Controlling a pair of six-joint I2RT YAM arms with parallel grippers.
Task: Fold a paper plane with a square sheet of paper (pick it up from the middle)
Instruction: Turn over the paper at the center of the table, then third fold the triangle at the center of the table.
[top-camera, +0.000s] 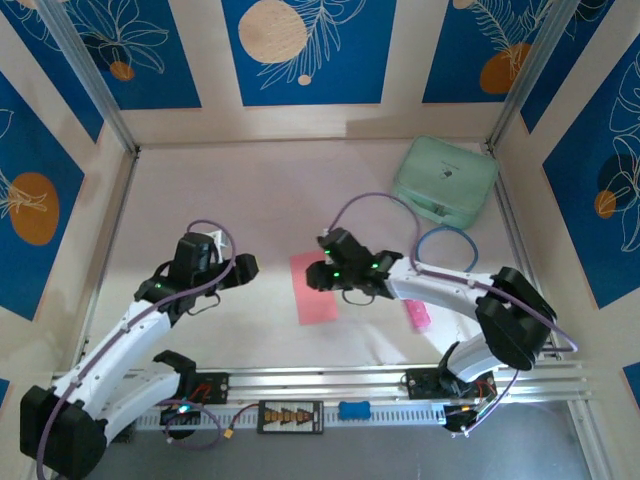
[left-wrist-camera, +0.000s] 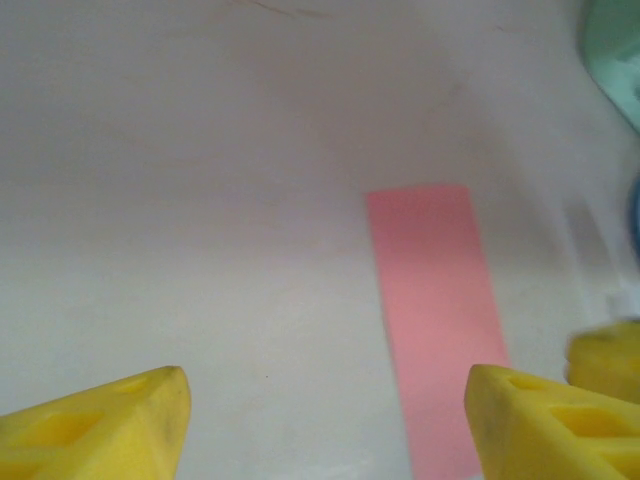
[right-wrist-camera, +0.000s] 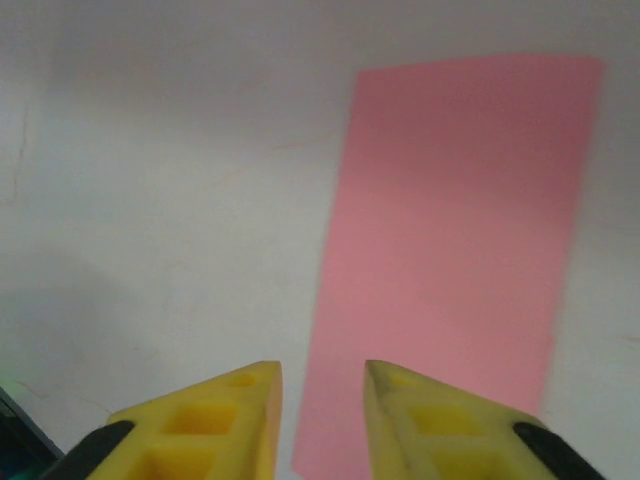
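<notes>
The paper (top-camera: 313, 287) is salmon-pink, the case (top-camera: 445, 180) mint-green, the blurry small stick (top-camera: 416, 315) apparently bright pink.

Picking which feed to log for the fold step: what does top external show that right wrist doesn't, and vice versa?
Top external adds: both arms, the left gripper off to the paper's left, the mint-green case at the far right, plus a blue ring and a bright-pink stick beside the right arm. Right wrist adds: the right gripper close up, its yellow fingertips slightly parted with nothing between them, aimed at the paper's long left edge. Both: the pink paper, a flat rectangle on the table.
</notes>
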